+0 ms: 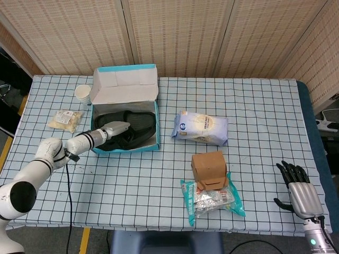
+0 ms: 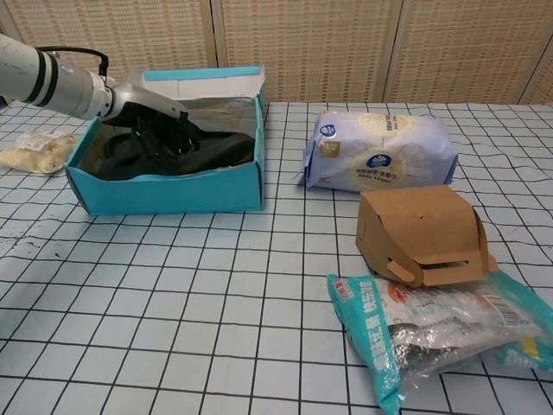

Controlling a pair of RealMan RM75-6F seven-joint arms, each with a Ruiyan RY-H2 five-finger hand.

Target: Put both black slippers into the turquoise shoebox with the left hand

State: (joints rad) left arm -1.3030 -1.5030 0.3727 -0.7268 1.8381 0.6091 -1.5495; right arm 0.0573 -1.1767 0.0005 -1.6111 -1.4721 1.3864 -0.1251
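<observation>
The left hand is reaching into the turquoise shoebox from its left end, fingers curled down on the black slippers — both lying inside, on the table. The right hand is held still above the table's near right corner, fingers spread, holding nothing.

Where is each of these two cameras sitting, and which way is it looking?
Head view: high above the near table edge, looking down on the whole table; shows the left robot hand in the turquoise shoebox and the right robot hand.
Chest view: low, looking across the table; shows only the left hand.
Both show the shoebox and black slippers.
</observation>
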